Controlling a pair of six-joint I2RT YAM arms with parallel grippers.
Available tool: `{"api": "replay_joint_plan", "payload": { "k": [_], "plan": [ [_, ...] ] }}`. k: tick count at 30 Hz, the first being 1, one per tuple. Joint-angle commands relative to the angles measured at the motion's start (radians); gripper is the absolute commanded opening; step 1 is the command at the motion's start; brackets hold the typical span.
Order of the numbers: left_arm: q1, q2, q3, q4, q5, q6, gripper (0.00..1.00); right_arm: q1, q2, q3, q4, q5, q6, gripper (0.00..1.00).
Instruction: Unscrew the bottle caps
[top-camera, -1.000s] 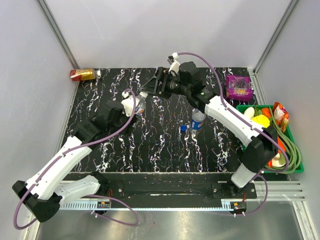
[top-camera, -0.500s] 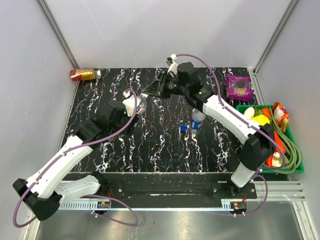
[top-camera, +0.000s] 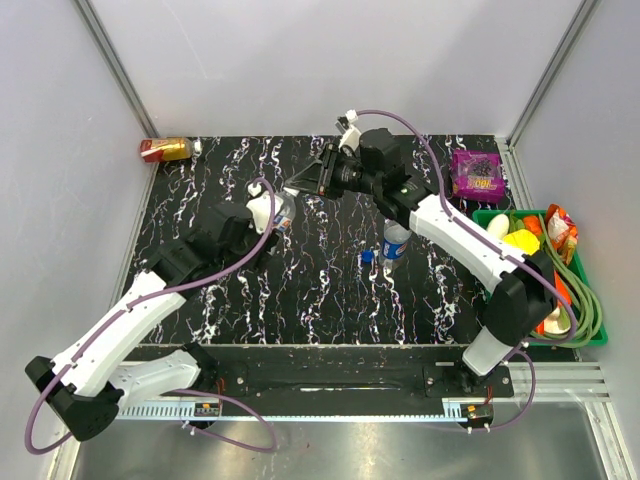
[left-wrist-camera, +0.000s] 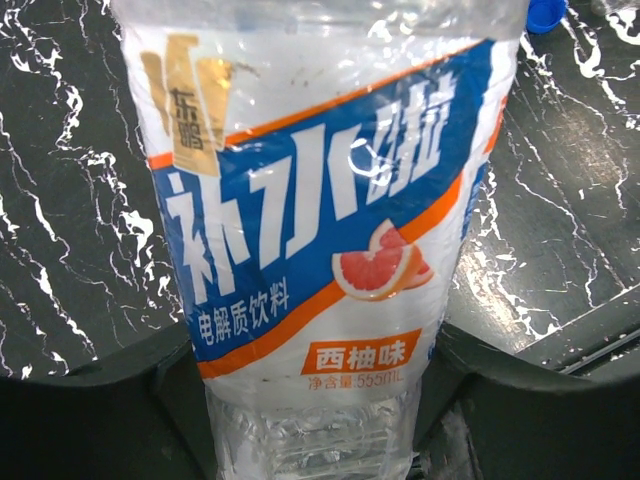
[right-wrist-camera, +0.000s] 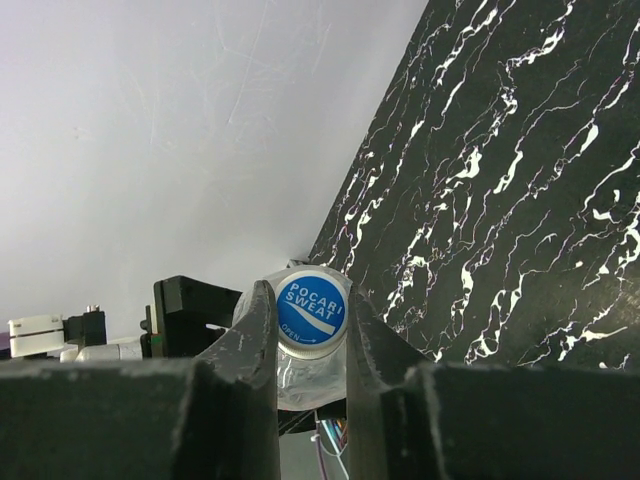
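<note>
- pepsi bottle (top-camera: 395, 240) = landmark. it stands upright mid table (top-camera: 330, 300), neck bare. dark blue cap (top-camera: 367, 256) lies on the table just beside it, on its left, so that one looks done.
- labelled bottle (left-wrist-camera: 310, 200) (white/blue/orange) is left of the pepsi bottle and a bit further back, well apart from it.
- left gripper (left-wrist-camera: 312, 350) is clenched round its lower body, a finger each side, so the body can't spin w/ the cap.
- the grip sits low on the body, prob. to leave the neck end free for the other arm.
- white cap (right-wrist-camera: 310, 312) (blue print on top) is on that bottle, facing straight at the right wrist cam. the bottle seems tipped toward the right arm, so the wrist roll lines up w/ the thread. can't tell whether its base touches the table.
- right gripper (right-wrist-camera: 306, 298) is pinched on the white cap, one finger each side of the rim, both look to be touching. it sits left of and behind the pepsi bottle.
- step in hand, imo: twisting off cap no. 2. it looks seated on the neck, so approx. half the task is left.
- risks: thin bottle may crush or slip in the left gripper under torque; small ribbed cap may slip btw the fingers.
- can (top-camera: 165, 150) is far back-left of the pepsi bottle, not involved.
</note>
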Motion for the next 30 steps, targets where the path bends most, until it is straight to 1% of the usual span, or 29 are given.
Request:
{"api": "replay_joint_plan", "payload": {
  "k": [1,8,11,16,24,30],
  "plan": [
    [-0.002,-0.021,0.016,0.045,0.013,-0.045,0.06,-0.001,-0.093,-0.019,0.102,-0.054,-0.020,0.00],
    [-0.002,-0.033,-0.010,0.083,0.077,-0.076,0.07,0.000,-0.142,-0.045,0.125,-0.090,-0.069,0.00],
    [-0.002,-0.056,-0.046,0.132,0.111,-0.090,0.07,0.000,-0.175,-0.069,0.146,-0.091,-0.088,0.00],
    [-0.001,-0.081,-0.063,0.192,0.176,-0.116,0.07,0.000,-0.232,-0.111,0.169,-0.094,-0.128,0.00],
    [0.002,-0.116,-0.093,0.312,0.412,-0.130,0.09,0.000,-0.283,-0.118,0.168,-0.159,-0.207,0.00],
    [0.024,-0.134,-0.112,0.371,0.565,-0.150,0.10,0.000,-0.297,-0.111,0.160,-0.254,-0.264,0.00]
  ]
}}
